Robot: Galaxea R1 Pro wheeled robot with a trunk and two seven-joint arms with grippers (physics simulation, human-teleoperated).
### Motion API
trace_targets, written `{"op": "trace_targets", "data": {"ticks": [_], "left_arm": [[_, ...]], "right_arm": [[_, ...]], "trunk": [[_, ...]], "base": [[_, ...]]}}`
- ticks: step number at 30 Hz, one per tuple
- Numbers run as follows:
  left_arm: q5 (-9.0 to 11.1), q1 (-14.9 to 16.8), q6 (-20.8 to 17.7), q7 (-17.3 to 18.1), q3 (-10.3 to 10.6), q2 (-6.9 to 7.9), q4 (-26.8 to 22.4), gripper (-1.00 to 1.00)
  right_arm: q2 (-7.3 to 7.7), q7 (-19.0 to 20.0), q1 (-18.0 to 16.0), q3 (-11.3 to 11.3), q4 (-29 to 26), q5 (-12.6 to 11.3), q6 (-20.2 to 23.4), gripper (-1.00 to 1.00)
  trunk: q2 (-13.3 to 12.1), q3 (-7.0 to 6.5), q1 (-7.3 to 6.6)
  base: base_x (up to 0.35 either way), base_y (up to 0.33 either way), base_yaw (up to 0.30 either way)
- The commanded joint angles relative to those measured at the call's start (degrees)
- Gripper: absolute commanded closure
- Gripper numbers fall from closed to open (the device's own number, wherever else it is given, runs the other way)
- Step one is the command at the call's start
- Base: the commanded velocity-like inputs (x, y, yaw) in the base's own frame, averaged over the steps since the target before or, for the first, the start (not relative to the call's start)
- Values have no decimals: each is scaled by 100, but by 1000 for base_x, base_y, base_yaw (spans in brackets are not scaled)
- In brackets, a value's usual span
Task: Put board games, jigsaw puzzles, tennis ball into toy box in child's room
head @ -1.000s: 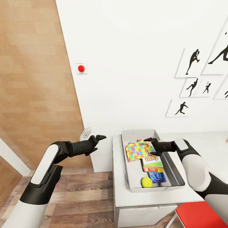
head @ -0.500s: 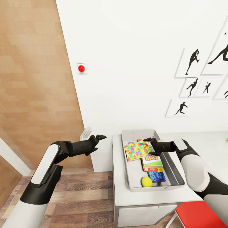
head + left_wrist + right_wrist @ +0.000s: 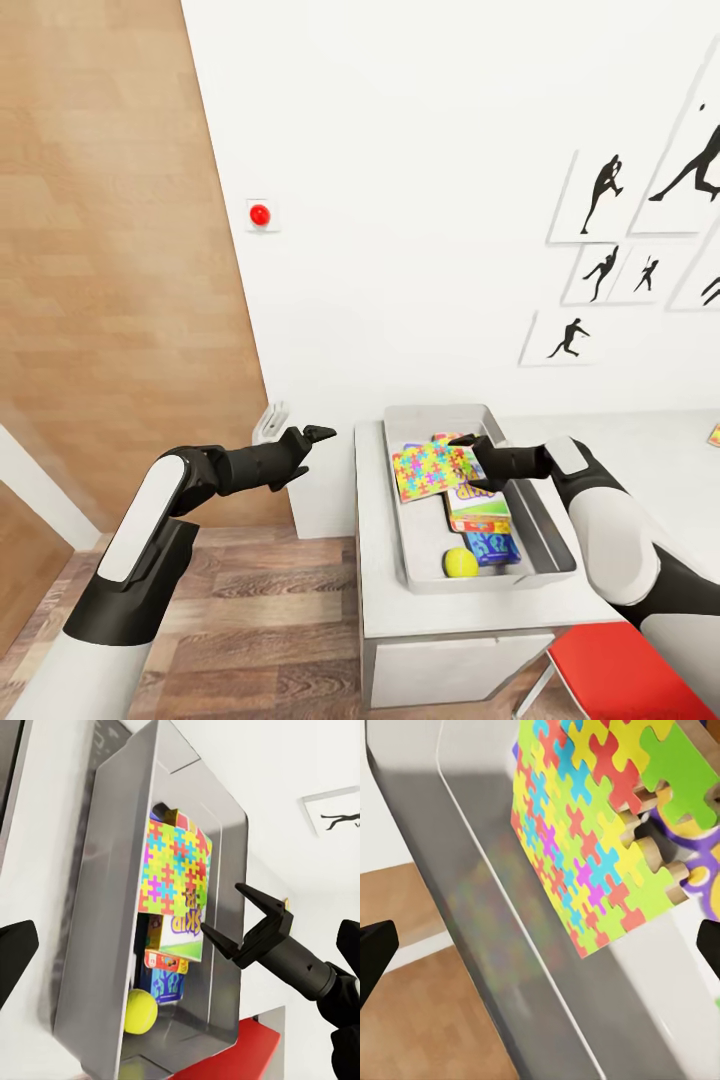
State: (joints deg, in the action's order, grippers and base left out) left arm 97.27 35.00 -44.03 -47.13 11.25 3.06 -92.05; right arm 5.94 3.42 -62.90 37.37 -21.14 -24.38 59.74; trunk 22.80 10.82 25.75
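Right gripper (image 3: 463, 446) hangs with its jaws spread and nothing between them, just above the far end of the toy box (image 3: 412, 582), its fingertips (image 3: 250, 892) close over the jigsaw puzzle (image 3: 431, 468) without clamping it. That puzzle lies on the Skip-Bo board game (image 3: 478, 503), with the blue board game (image 3: 494, 546) and the tennis ball (image 3: 461, 562) at the near end of the bin, which stands on the table (image 3: 380, 600). Left gripper (image 3: 312, 436) is held out over the wooden floor (image 3: 250, 620), well apart from the table; its fingers are parted.
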Motion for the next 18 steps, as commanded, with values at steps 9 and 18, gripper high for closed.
{"op": "trace_targets", "data": {"ticks": [9, 18], "left_arm": [[55, 7, 8, -59, 7, -3, -6, -100], [55, 7, 8, -53, 8, -9, -6, -100]], "right_arm": [[-18, 36, -42, 35, -21, 57, 26, -100], [-33, 36, -157, 34, -33, 63, 26, -100]], "trunk": [[13, 12, 3], [13, 12, 3]], "base": [[-9, 0, 0], [-2, 0, 0]]}}
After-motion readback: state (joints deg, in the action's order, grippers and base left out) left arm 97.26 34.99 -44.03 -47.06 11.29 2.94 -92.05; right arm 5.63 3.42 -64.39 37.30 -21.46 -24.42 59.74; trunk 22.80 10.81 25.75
